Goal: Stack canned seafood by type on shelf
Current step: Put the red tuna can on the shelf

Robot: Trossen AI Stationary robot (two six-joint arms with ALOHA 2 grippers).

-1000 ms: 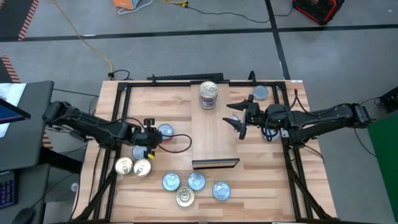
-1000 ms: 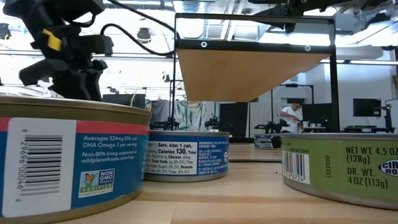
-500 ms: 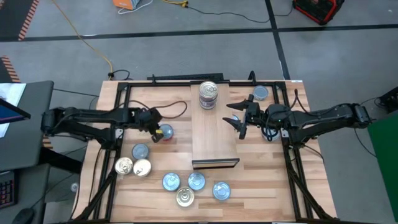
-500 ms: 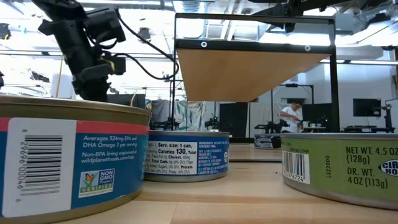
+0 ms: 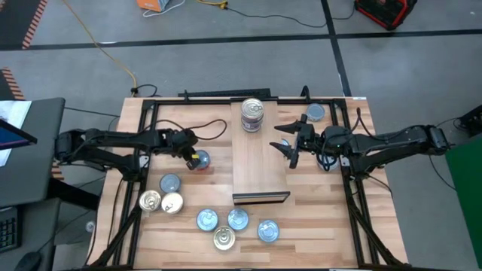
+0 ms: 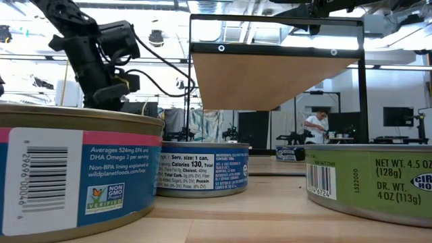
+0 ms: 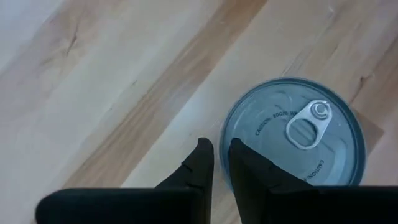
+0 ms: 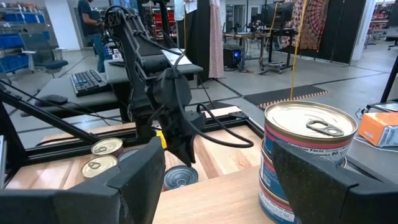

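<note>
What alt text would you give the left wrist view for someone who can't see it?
The left gripper, its two dark fingers nearly shut, points down at the striped wood tabletop right beside a blue-topped tin with a silver pull tab. The fingers sit at the tin's edge, not around it.

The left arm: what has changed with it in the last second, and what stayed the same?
The left gripper moved from beside the tins at the table's left toward the far side, now over a blue-topped tin, and its fingers closed; they hold nothing. The right gripper, open above the shelf, did not move, nor did the stack of tins.
</note>
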